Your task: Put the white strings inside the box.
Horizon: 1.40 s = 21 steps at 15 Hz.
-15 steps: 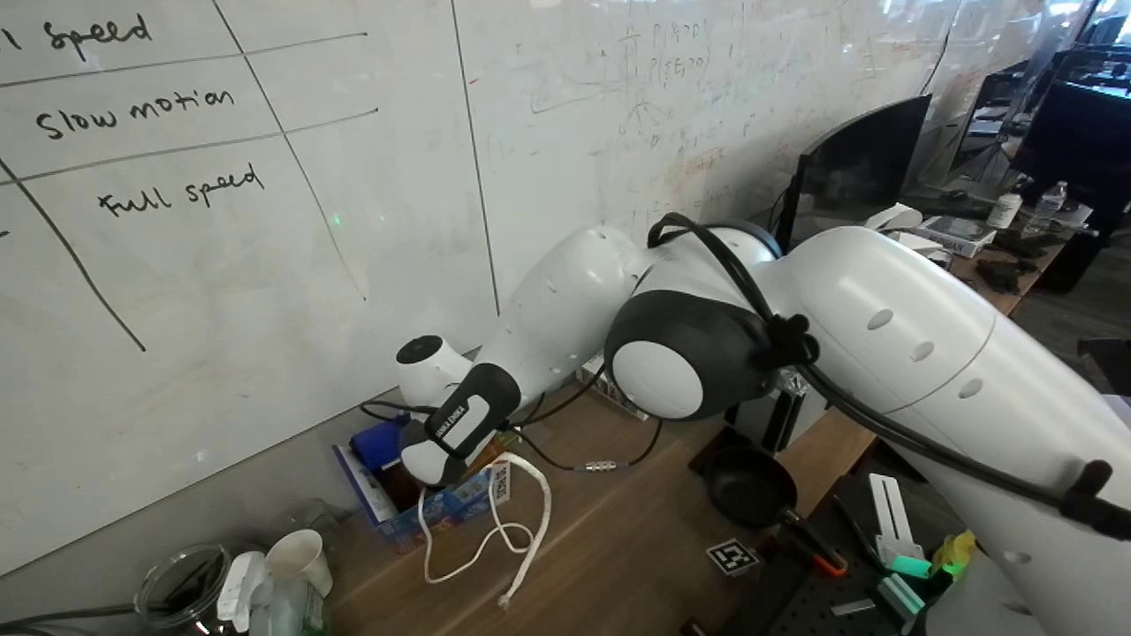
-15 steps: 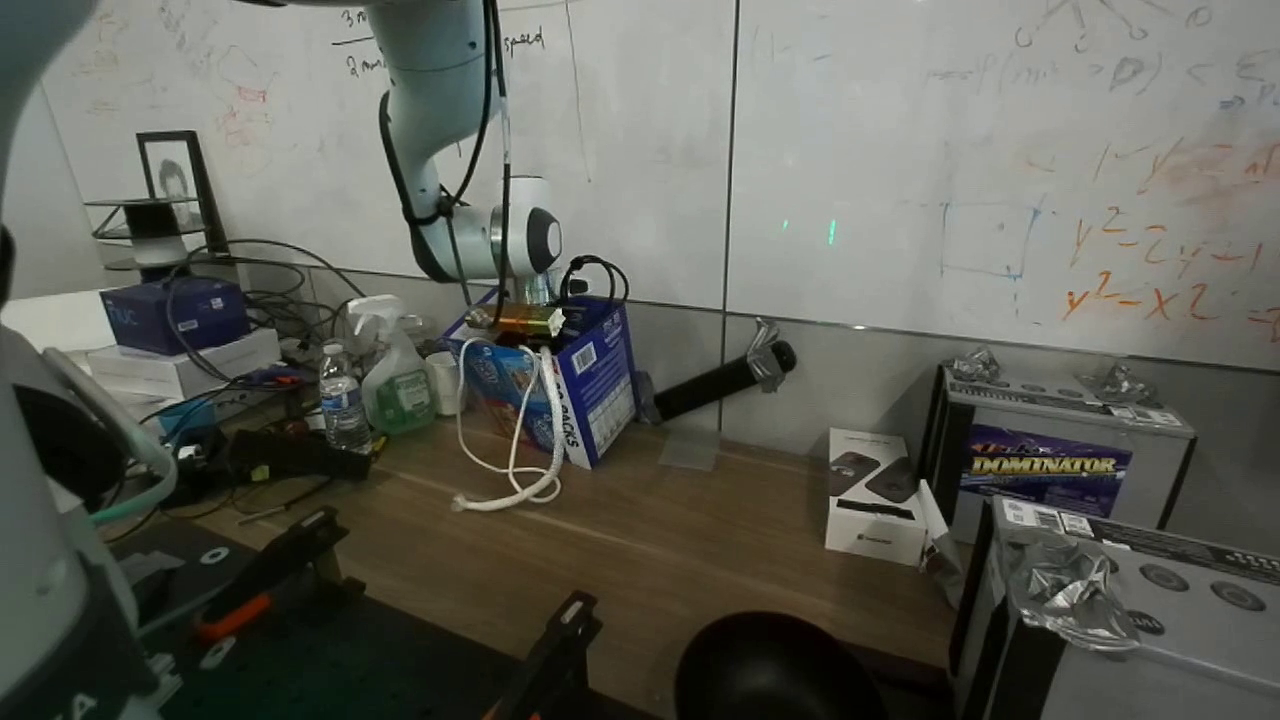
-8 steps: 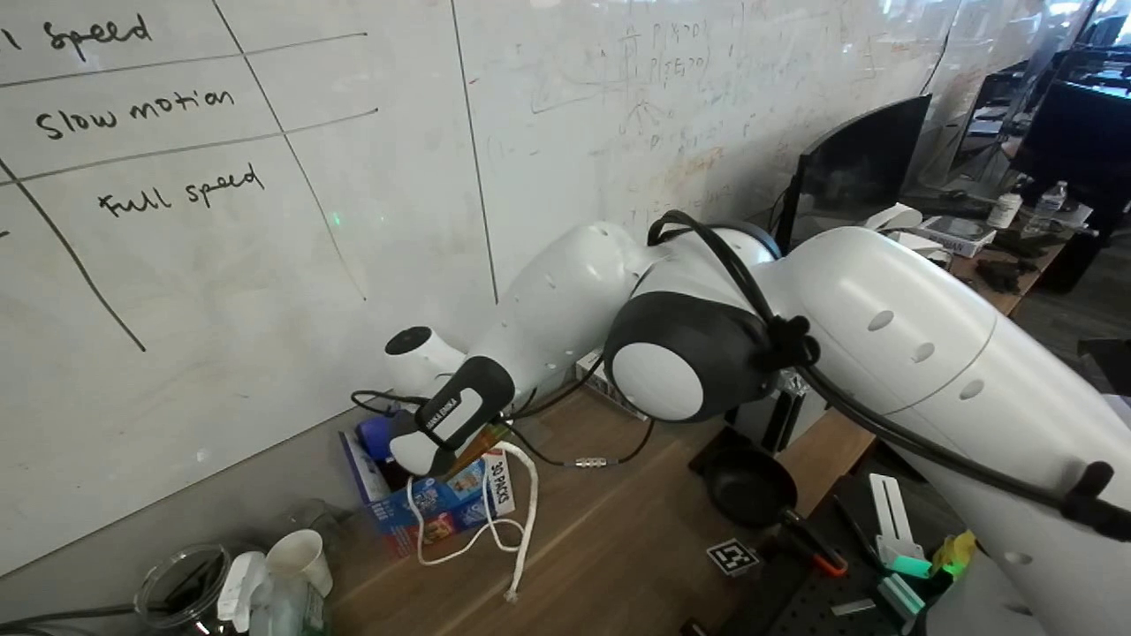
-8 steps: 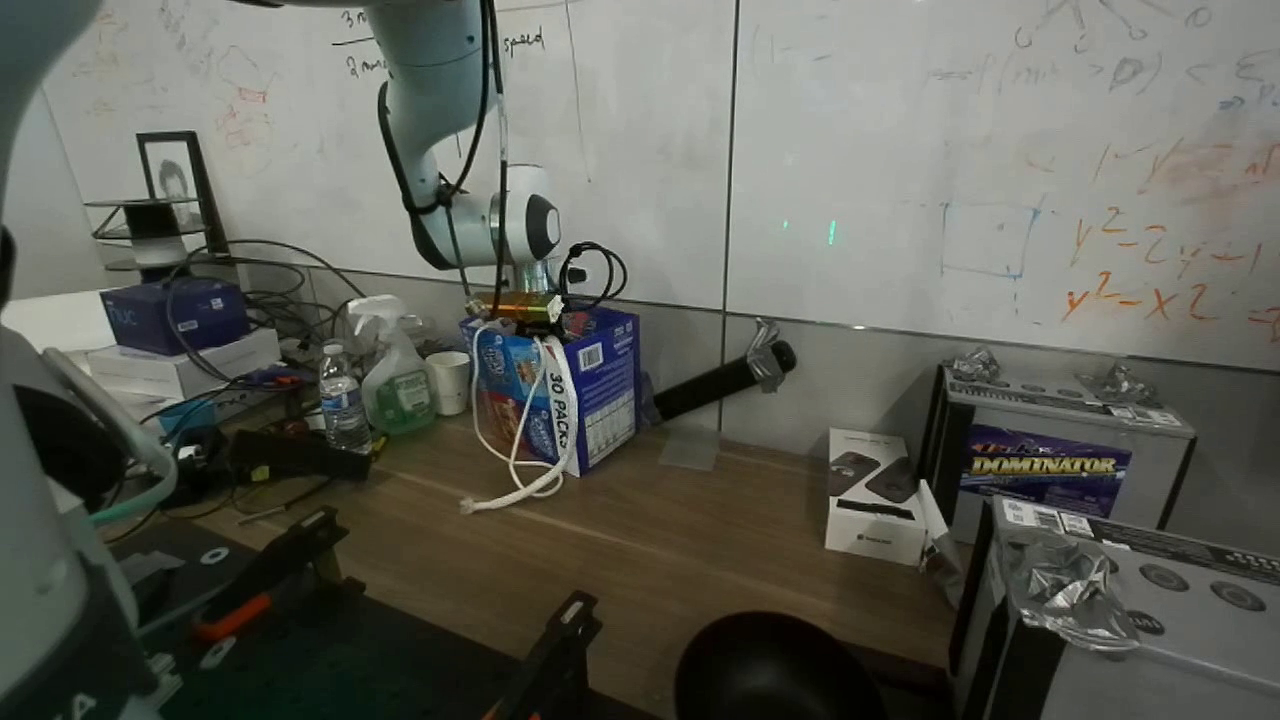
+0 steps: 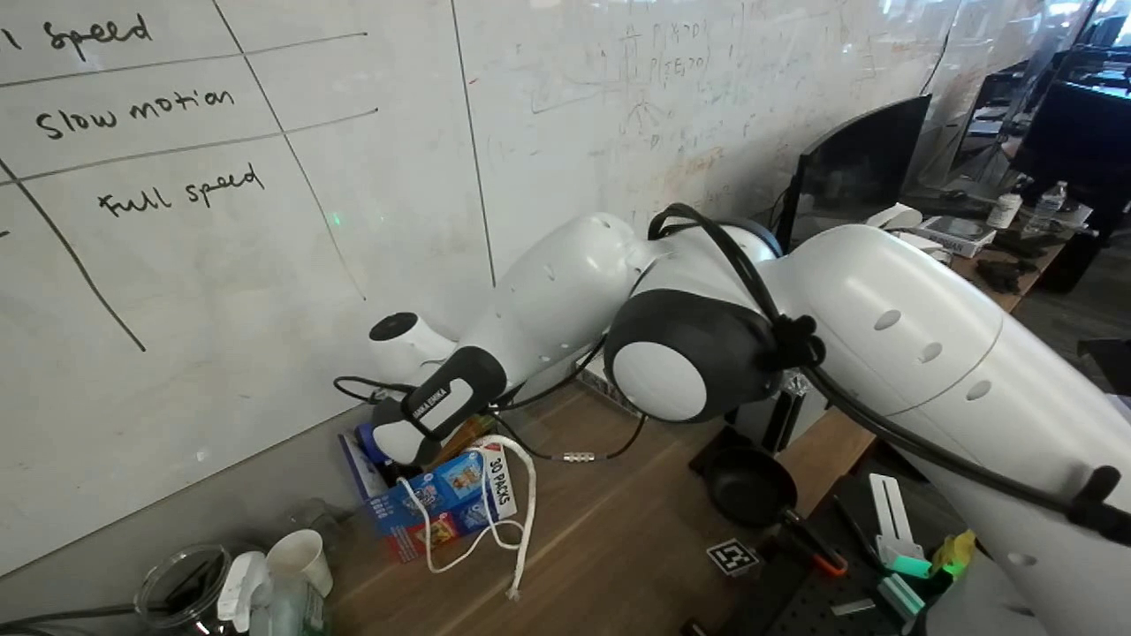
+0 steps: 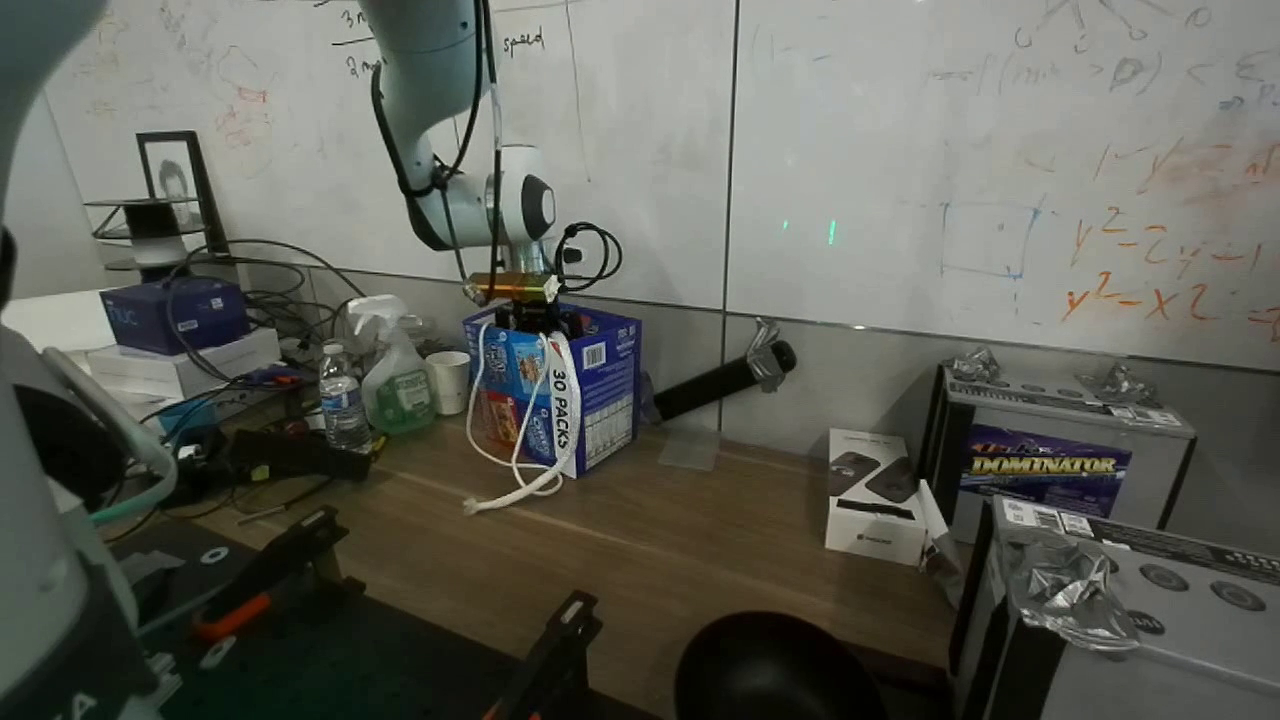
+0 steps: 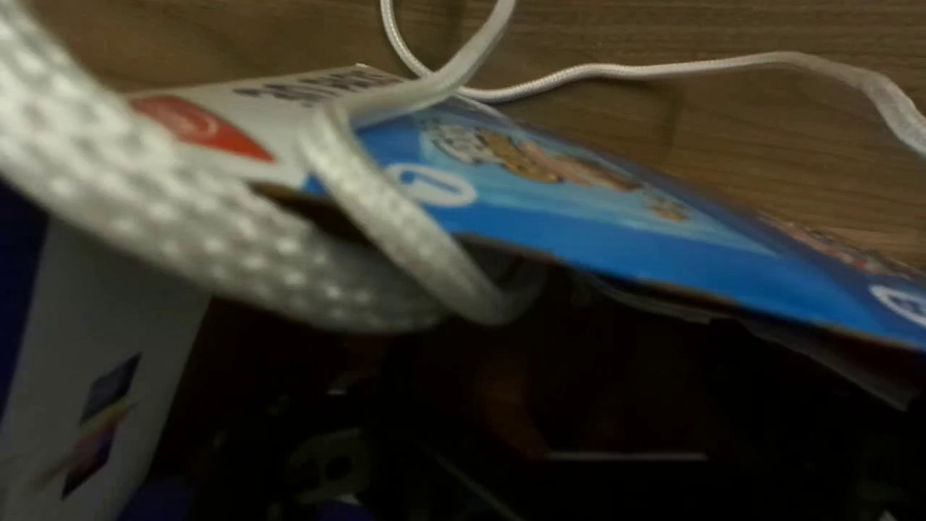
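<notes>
Risking slippage of white strings (image 7: 239,242) from the box (image 6: 609,395) to the surface (image 6: 650,520), through weight hanging outside; cannot tell opening or grip of the pincer (image 6: 540,319).

The hand (image 6: 540,318) has risen, the blue box (image 6: 609,398) has tipped upright near the wall-side edge of the worktop (image 6: 720,530), and the white strings (image 7: 403,223) have shifted slightly.

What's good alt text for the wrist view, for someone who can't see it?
White strings drape over the printed rim of a blue box, dipping into its dark opening. Outside, loose lengths trail onto a wooden table. Shadow hides the lower part.
</notes>
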Motion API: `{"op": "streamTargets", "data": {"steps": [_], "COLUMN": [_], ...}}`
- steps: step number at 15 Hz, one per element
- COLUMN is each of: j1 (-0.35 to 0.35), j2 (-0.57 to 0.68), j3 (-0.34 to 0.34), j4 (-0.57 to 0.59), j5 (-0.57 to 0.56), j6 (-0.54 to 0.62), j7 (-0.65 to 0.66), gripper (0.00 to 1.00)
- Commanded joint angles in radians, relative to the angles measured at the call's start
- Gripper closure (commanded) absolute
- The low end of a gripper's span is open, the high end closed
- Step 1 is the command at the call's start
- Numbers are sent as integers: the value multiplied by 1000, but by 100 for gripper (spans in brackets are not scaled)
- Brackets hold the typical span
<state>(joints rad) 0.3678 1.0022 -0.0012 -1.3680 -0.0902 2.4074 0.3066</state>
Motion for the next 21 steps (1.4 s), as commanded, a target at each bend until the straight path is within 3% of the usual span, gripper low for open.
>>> {"op": "streamTargets", "data": {"steps": [1, 7, 12, 17, 21], "j1": [29, 42, 19, -50, -121], "j2": [-81, -279, -489, -675, -750], "j3": [-19, -27, -15, 16, 48], "j4": [-27, -149, -336, -587, -767], "j5": [-28, -74, -103, -96, -72], "j6": [-24, -38, -72, -30, 70], "j7": [22, 32, 31, -13, -97], "gripper": [0, 0, 0, 0, 0]}}
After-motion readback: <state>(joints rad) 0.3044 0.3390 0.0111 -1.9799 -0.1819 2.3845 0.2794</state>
